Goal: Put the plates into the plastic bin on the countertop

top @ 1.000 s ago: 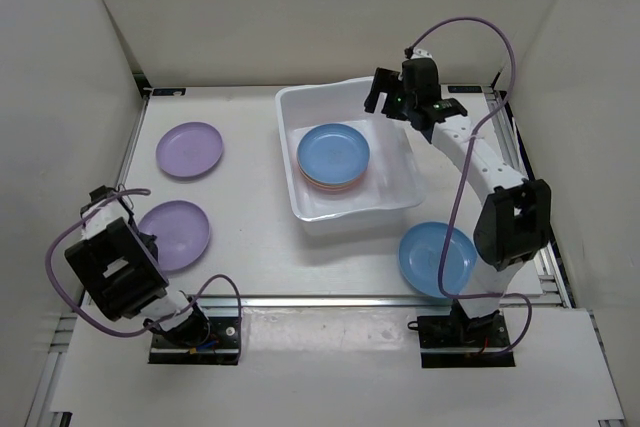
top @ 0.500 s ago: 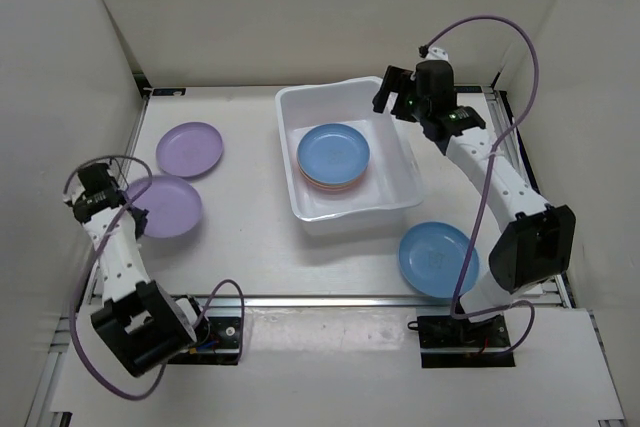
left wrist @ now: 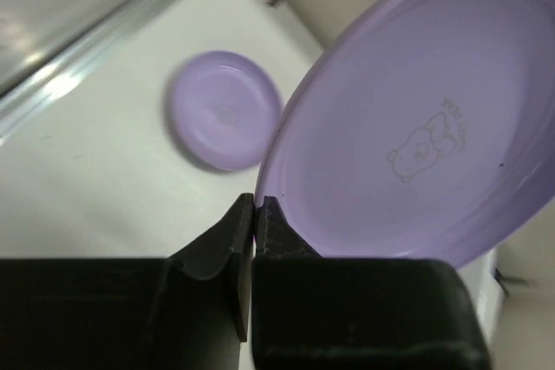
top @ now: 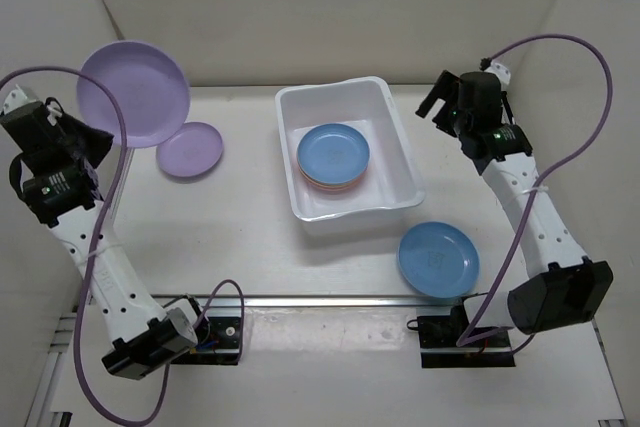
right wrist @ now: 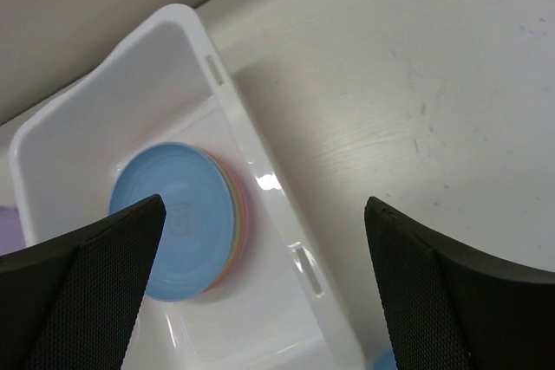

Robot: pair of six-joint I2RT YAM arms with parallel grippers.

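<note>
The left fingers are pressed together on the rim of the lifted purple plate. They pinch its lower edge, and the plate hangs in the air over the far left corner of the desk. It is strongly tilted, so its inner side faces the top camera. In the left wrist view a small bear drawing shows in the middle of this plate.

A second purple plate lies flat on the desk below and a little to the right of the lifted one. In the top view the two plates overlap at the edge, but the lifted one is clearly higher and does not touch it.

The plastic bin stands at the far middle of the desk. Inside it there is a stack of plates, closer to the left wall of the bin. The top one is blue, and under it thin edges of yellow and pink plates show on the right side.

The right fingers are wide apart and hold nothing. They hover above the desk, just beside the far right corner of the bin, and outside it.

One blue plate lies flat on the desk, near the right front corner of the bin and apart from it, close to the metal rail.
</note>
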